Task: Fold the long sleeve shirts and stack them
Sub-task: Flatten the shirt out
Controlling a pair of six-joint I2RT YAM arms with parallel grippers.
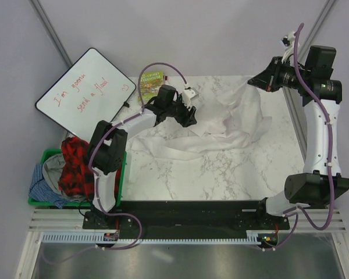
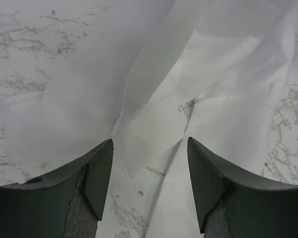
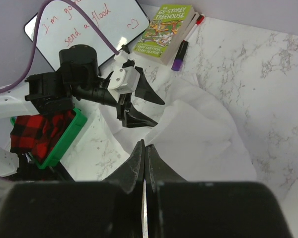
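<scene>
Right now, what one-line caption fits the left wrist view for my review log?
Left gripper, jaws open, poised over the rumpled white shirt on the marble table.

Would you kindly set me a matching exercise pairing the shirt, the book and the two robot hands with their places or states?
Things:
1. shirt
2. book
3. left hand
4. right hand

Places or states:
A. open
B. shut
C. crumpled on the table
D. at the table's far left corner

Pairs: 1-C, 2-D, 3-A, 4-B.
</scene>
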